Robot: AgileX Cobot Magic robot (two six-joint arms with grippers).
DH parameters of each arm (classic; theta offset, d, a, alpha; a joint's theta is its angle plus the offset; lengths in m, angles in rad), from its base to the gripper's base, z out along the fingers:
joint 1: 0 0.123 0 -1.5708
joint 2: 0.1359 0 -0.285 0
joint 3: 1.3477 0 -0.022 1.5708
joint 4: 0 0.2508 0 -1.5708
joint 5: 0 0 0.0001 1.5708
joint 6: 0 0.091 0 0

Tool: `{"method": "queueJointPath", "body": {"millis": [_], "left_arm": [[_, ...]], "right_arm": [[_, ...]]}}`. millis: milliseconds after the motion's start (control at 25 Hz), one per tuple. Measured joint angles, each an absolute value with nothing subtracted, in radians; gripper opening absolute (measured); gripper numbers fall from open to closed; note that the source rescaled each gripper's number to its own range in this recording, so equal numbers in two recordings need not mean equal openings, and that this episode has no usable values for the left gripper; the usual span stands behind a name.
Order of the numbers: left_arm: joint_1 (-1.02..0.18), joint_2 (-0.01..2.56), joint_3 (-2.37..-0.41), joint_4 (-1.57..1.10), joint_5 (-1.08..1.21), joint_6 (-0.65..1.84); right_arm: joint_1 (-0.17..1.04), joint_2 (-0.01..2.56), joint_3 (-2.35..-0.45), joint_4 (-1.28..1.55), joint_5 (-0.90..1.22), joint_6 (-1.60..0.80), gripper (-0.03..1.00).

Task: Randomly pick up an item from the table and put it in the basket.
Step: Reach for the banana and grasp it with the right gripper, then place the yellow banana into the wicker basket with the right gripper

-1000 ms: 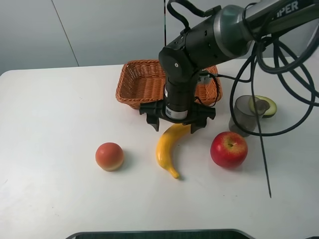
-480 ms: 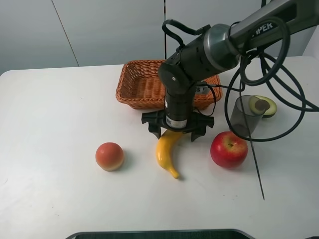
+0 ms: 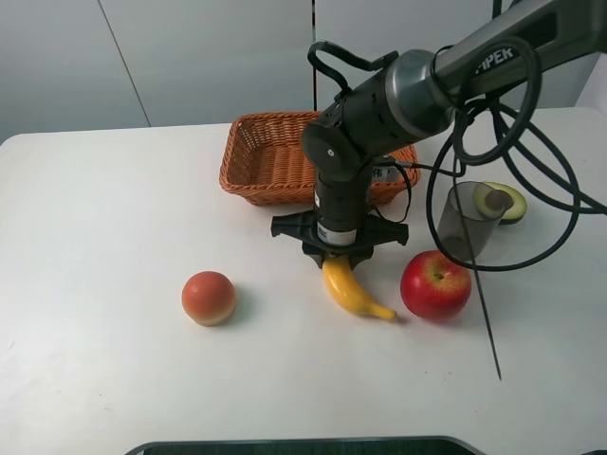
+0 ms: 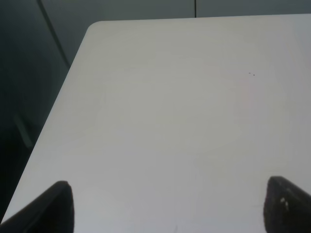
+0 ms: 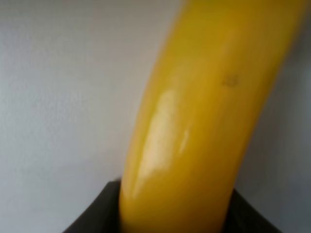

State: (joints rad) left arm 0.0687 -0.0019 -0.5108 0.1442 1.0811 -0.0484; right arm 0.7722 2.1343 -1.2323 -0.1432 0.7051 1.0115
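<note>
The yellow banana (image 3: 353,292) lies on the white table (image 3: 114,209) just in front of the orange-brown wicker basket (image 3: 261,161), its tip pointing towards the red apple. My right gripper (image 3: 338,258) points straight down and is shut on the banana's upper end. In the right wrist view the banana (image 5: 194,121) fills the frame between dark finger parts. My left gripper (image 4: 167,208) is open over bare table near a corner; only its two dark fingertips (image 4: 58,204) show, and it is out of the exterior view.
A red apple (image 3: 435,284) sits right beside the banana's tip. A round orange-pink fruit (image 3: 209,297) lies to the left. A grey translucent cup (image 3: 467,220) and an avocado half (image 3: 503,201) stand at the right, under hanging cables.
My right gripper came down and its wide-open fingers shut on the banana's upper end. The banana swung round, its tip now pointing right towards the apple.
</note>
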Motion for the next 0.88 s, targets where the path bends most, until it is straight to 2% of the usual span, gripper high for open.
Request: {"method": "queueJointPath", "body": {"millis": [880], "left_arm": [[0.069, -0.002, -0.511, 0.144, 1.081, -0.047]], "right_arm": [[0.772, 2.111, -1.232, -0.094, 0.742, 0.975, 0.00]]}}
